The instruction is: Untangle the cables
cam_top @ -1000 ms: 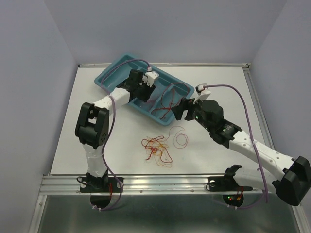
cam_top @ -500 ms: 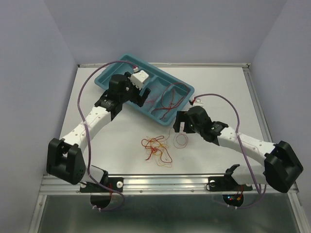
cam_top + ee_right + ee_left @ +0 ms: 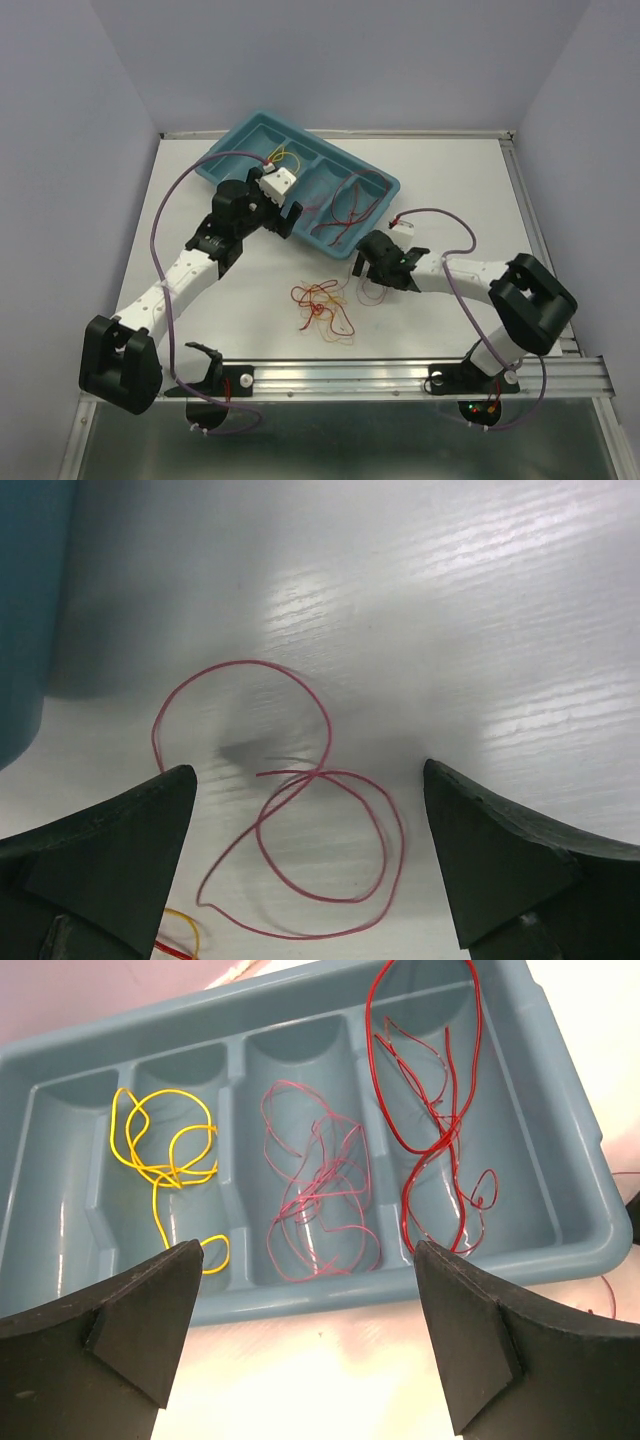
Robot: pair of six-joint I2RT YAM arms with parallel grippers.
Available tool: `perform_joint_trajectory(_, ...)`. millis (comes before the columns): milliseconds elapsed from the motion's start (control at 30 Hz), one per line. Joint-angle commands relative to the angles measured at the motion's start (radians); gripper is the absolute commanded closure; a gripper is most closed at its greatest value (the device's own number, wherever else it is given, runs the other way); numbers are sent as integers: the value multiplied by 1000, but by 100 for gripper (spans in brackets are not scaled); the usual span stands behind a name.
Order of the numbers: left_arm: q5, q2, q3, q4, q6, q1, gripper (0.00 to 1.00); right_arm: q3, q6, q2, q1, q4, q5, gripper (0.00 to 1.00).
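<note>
White table [image 3: 450,190], lilac walls round it. Teal tray [image 3: 330,1298] sits by the far edge, left of centre. It holds a yellow cable [image 3: 170,1172], pink cable [image 3: 320,1195] and red cable [image 3: 440,1145], each in its own compartment. Left gripper [image 3: 308,1250] hangs over the tray's near rim, fingers spread wide, nothing btwn them. Right gripper [image 3: 308,770] is low over the table just off the tray's right end, also spread, empty. Key bit: the loose pink loop [image 3: 328,730] lies right under it, btwn the fingers, its figure-eight running roughly across the finger line, so R arm is nearer. Main tangle [image 3: 320,305] is mid-table twd the near edge, btwn both arms. Prob next pick: that loop.
</note>
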Motion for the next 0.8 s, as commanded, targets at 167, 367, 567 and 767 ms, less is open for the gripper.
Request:
perform_joint_trajectory(167,32,-5,-24,71,-1,-5,1,334,418,283,158,-483,226,0)
perform_joint_trajectory(367,30,-27,-35,71,5,-6,1,331,485,307,172,-522,238,40)
perform_joint_trajectory(567,21,-36,-52,76,16,-6,1,256,450,179,174,-473,226,100)
perform_joint_trajectory(767,41,-28,-51,77,18,-6,1,203,267,-24,174,-388,240,99)
